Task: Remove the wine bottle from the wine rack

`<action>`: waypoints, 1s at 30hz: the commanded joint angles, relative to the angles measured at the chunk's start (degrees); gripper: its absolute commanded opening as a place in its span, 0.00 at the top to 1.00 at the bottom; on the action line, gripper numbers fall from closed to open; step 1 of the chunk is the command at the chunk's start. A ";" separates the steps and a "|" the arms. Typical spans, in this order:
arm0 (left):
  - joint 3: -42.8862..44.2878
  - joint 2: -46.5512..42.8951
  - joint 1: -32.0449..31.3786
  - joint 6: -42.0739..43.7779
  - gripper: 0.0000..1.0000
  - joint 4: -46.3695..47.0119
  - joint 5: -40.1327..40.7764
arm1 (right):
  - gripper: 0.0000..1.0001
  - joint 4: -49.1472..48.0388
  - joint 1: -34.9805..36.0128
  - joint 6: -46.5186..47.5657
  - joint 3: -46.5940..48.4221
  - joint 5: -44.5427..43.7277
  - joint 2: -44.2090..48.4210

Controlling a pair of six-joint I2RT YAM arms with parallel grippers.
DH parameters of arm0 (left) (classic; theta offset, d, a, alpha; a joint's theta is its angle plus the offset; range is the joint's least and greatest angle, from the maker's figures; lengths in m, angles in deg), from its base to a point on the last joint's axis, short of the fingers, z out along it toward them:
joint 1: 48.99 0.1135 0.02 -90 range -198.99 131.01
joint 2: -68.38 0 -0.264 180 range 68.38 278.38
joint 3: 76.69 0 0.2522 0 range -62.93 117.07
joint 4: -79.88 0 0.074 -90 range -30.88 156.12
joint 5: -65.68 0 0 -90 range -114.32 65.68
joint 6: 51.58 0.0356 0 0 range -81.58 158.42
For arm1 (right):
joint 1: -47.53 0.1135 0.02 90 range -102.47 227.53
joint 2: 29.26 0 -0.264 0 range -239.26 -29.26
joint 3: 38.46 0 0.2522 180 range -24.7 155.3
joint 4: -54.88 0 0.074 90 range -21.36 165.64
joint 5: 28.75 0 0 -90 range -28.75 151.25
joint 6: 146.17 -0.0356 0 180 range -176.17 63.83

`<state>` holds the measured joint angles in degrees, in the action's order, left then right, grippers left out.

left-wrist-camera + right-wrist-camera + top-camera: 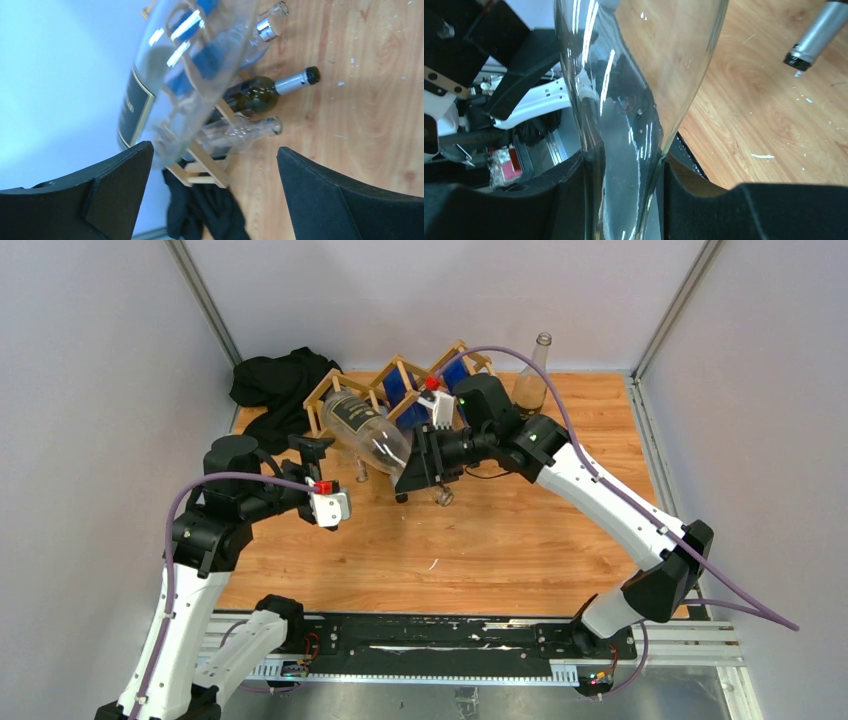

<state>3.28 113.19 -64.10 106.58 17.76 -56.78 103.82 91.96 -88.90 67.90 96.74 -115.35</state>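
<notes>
The wine rack (pixel 405 380) is a light-wood lattice at the back of the table. My right gripper (pixel 418 468) is shut on the neck of a clear wine bottle (pixel 365 428) with a black label. The bottle hangs tilted in front of the rack's left end, base up near the slats. In the right wrist view the glass neck (pixel 624 115) sits between both pads of the right gripper (pixel 624 195). My left gripper (pixel 312 448) is open and empty just left of the bottle. Its view shows the bottle (pixel 190 65) above its fingers (pixel 115 185) and the rack (pixel 210 167) beyond.
A black cloth (pixel 280 385) lies at the back left beside the rack. A clear bottle (pixel 533 380) stands at the back right. A dark green bottle (pixel 260 92) and a clear bottle (pixel 240 135) lie in the rack. Grey walls close in three sides.
</notes>
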 commanded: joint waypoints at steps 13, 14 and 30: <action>-8.51 -3.18 -4.41 23.24 0.00 4.28 1.73 | 1.00 -0.65 11.83 9.59 9.10 -1.16 0.99; -9.16 -3.29 -4.67 23.49 0.00 4.21 2.20 | 1.00 0.14 12.52 10.14 9.56 -1.47 0.72; -5.19 -0.14 -4.84 18.10 0.65 4.72 2.10 | 0.56 6.92 15.57 15.16 12.94 -9.36 -0.14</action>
<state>-3.97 113.61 -68.65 126.23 21.83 -53.07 117.11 106.67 -78.85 76.25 88.98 -118.25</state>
